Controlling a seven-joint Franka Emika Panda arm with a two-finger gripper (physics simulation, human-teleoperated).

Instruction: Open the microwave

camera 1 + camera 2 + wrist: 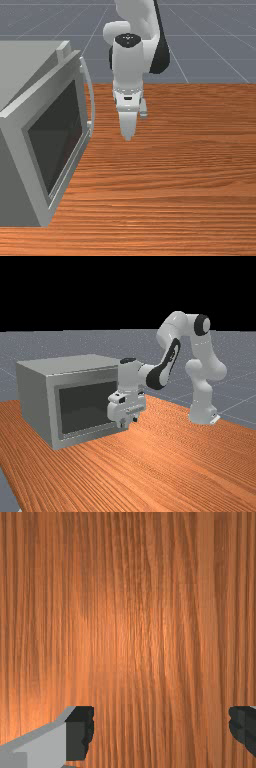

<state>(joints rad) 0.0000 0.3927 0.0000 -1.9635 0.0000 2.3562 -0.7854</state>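
The microwave [10, 190] stands nearest, at the front view's left, probably too heavy to slide easily. Its door [27, 165] looks shut or nearly so; I expect a rigid panel that swings with 1 steady pull. At the door's farther side is the handle [92, 95], a thin, curved bar, likely stiff and a little slippery: best taken mid-bar, 1 finger on each side. Toward the front view's right, apart from it, hangs the claw [161, 727], 2 fingers spread, nothing between; the arm [131, 65] rises behind.
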